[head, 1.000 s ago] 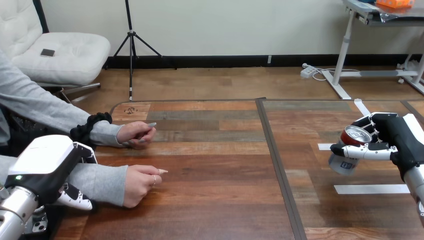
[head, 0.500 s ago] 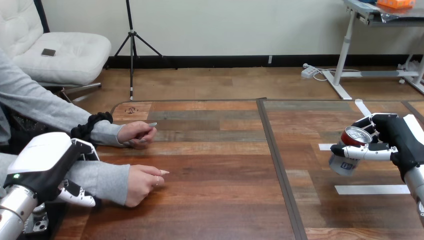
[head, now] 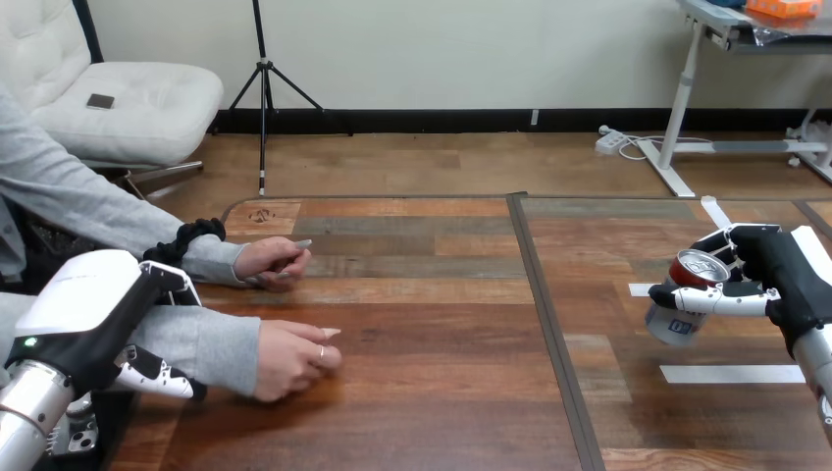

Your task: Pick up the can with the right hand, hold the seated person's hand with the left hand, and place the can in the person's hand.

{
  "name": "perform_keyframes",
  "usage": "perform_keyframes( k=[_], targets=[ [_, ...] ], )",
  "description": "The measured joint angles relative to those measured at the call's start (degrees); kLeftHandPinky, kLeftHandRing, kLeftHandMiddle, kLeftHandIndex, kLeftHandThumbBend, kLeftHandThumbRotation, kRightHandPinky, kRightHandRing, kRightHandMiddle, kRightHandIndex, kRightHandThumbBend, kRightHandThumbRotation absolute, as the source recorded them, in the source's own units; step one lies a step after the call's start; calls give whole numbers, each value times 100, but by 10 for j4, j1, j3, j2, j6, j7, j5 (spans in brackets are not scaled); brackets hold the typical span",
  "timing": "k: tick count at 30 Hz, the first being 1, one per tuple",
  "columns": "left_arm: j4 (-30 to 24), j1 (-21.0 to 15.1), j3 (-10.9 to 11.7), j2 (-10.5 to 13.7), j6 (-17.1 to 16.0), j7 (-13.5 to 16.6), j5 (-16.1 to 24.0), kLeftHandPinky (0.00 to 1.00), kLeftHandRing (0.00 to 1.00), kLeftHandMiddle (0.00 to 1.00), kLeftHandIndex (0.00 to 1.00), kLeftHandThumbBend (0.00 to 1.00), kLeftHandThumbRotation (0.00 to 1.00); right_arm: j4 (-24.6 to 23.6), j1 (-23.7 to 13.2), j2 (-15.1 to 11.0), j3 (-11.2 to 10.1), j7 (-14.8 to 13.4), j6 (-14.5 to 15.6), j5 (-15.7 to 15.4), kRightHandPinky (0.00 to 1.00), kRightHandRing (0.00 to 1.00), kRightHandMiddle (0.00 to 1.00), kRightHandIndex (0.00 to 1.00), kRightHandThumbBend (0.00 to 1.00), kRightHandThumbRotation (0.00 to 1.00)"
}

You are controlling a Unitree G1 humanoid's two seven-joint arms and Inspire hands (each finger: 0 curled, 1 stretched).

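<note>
My right hand [head: 775, 280] is shut on a can [head: 679, 312] with a red top and silver body, holding it tilted just above the table at the right. The person's near hand [head: 294, 358] rests loosely curled on the wood at the left. Their far hand [head: 270, 260] lies behind it. My left hand [head: 93, 309] sits over the near forearm's grey sleeve [head: 211, 343], well behind the wrist. Its fingers [head: 172, 282] reach past the sleeve's far edge and its thumb [head: 157, 380] lies straight along the near edge, not closed on it.
White tape strips [head: 731, 373] mark the table under and beside the can. A dark seam [head: 545, 324] runs front to back between the two table halves. Bare wood lies between the person's hand and the can.
My left hand has crept up and to the right along the sleeve. The person's near hand has slid slightly right. The right hand and can have stayed put.
</note>
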Motion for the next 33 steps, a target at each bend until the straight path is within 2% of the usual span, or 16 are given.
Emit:
perform_keyframes(
  k=[12,25,33],
  targets=[
    [-7,4,10,0,-17,12,-7,23,27,34,43,98,0,0,0,0,0,1,0,1,29,33,41,44,85,0],
    [-33,7,21,-2,-25,40,-6,21,24,32,42,99,0,0,0,0,0,1,0,1,30,34,41,44,85,0],
    [-36,7,27,-3,-46,59,-6,19,23,31,41,98,0,0,0,0,0,1,0,1,30,35,41,44,85,0]
  ],
)
